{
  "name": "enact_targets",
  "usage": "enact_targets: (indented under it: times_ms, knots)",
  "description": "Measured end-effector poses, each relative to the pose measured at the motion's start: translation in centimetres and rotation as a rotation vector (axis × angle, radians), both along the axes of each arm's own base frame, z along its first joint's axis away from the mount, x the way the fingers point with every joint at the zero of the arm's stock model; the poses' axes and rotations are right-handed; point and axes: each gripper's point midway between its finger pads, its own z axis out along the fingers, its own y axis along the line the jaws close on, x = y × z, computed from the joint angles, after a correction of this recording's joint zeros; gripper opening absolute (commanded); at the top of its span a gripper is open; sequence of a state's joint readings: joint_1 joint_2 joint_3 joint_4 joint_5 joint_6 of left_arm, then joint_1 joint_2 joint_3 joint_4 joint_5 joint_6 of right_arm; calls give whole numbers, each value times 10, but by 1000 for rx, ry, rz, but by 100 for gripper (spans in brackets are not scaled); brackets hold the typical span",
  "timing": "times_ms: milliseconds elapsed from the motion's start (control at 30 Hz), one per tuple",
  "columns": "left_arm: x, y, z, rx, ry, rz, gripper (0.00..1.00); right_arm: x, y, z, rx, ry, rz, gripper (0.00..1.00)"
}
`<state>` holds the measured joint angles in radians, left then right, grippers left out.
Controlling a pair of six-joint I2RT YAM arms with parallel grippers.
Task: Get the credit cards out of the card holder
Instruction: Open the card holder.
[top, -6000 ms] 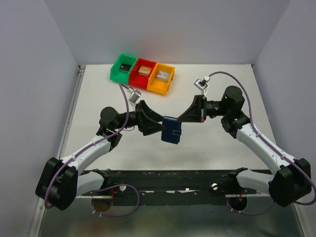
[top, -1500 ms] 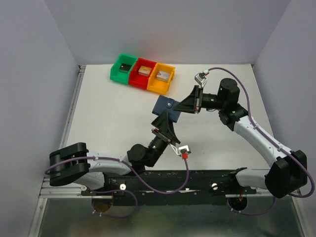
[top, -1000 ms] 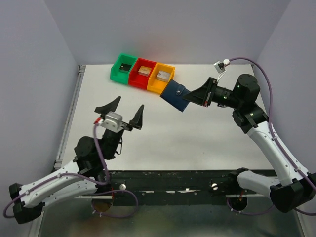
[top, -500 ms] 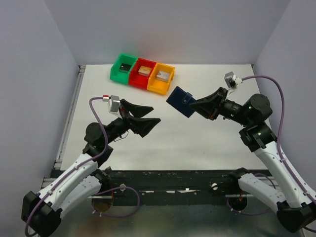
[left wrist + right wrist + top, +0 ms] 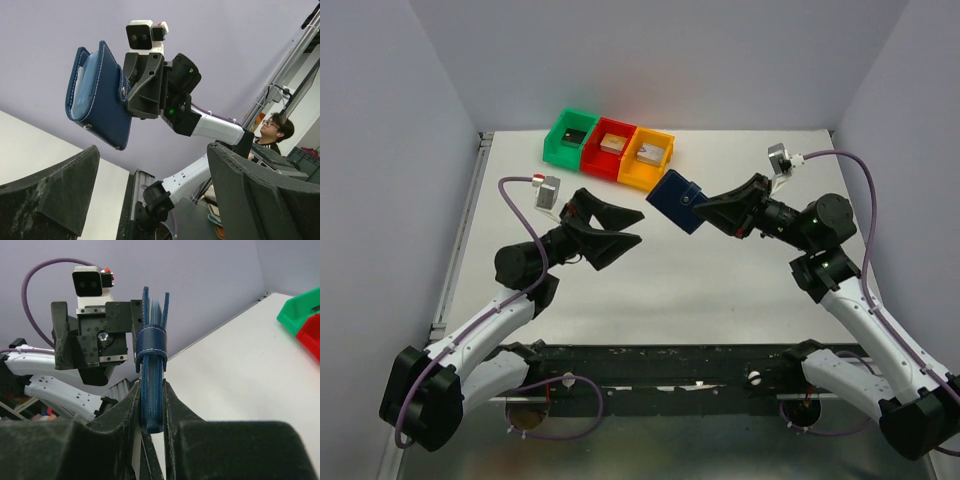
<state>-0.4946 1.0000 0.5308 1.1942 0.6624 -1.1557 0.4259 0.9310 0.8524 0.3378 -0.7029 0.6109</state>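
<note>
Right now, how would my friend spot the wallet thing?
Start at the row of green, red and orange plastic bins at the far edge of the white table. Near the orange one, the right gripper holds a dark navy-blue booklet-style card holder. It's the only blue thing, with a strap tab.

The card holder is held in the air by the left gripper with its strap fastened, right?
No, the right gripper holds the card holder in the air, strap fastened; the right wrist view shows it. The left gripper is open and empty.
</note>
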Motion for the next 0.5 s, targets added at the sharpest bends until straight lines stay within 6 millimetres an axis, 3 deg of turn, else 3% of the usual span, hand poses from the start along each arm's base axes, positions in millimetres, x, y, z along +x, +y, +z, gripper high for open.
enact_targets:
  times_ms: [300, 500]
  knots:
    - [7, -4, -5, 31, 12, 15, 96, -11, 12, 16, 83, -8, 67, 0]
    - [14, -7, -11, 45, 34, 18, 93, -18, 27, 15, 98, 5, 125, 0]
